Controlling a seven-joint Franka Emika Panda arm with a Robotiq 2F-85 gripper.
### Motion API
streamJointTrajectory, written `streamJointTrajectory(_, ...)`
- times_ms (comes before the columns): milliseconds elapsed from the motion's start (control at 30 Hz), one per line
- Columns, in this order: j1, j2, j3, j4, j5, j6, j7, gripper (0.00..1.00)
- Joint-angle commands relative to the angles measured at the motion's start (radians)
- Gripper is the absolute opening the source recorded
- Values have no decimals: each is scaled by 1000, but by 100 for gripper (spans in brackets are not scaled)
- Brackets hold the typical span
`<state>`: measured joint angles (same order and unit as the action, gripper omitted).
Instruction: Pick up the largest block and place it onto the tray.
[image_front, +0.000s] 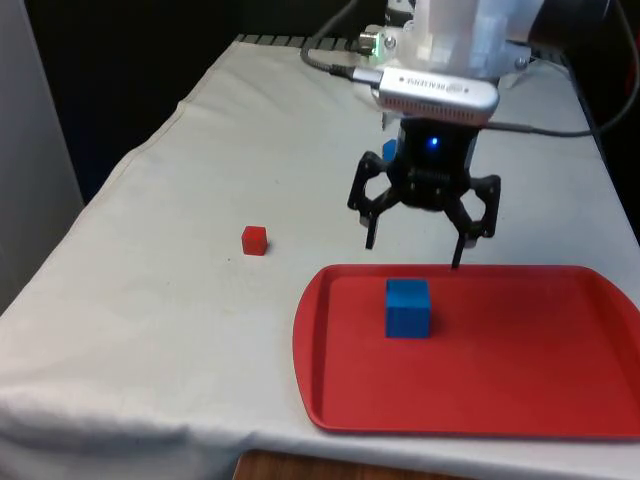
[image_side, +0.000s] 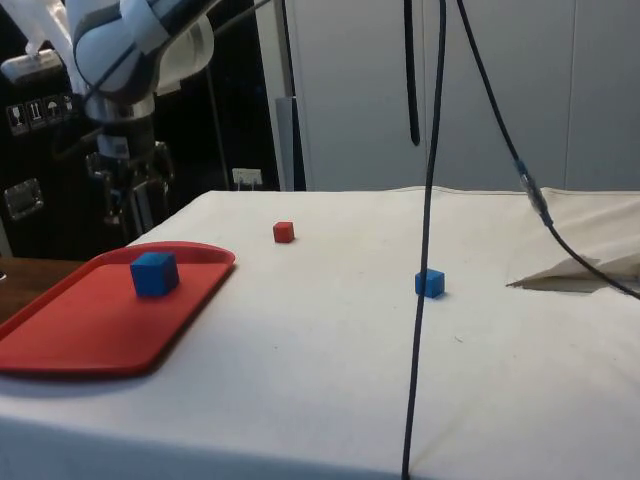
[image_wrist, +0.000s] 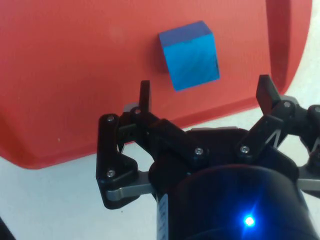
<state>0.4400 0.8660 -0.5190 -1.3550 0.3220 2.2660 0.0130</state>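
**Largest block on the tray, pincer clear above it**

The large blue block (image_front: 407, 307) sits flat on the red tray (image_front: 520, 380), toward the end nearer the front view's left, apart from every rim. The pincer (image_front: 414, 253) hangs above the tray's far edge with its fingers spread wide and nothing between them; in the wrist view the block (image_wrist: 190, 55) lies beyond the fingertips, untouched.

Judging from this, the placing looks done and the step in hand is the retreat. To do it well, the arm should rise straight up before moving sideways, so that neither finger clips the block or catches the tray's raised rim (the fingertips look low near that rim in the front view). Keeping the fingers spread avoids any accidental re-grip.

Elsewhere on the white-clothed desk (image_side: 400, 380), a small red block (image_front: 254, 240) and a small blue block (image_side: 430, 283) stand well apart from the tray and need no handling.
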Motion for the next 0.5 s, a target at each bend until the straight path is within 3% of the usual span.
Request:
streamJointTrajectory(0,7,-22,-6,-15,-7,-7,-1,100)
streamJointTrajectory(167,16,-73,-8,-46,-27,-33,0,100)
streamJointTrajectory(200,5,-56,-2,-23,-22,-40,0,100)
streamJointTrajectory(233,18,-82,-9,-52,-31,-36,1,100)
streamJointTrajectory(467,31,-154,-9,-116,-55,-41,0,100)
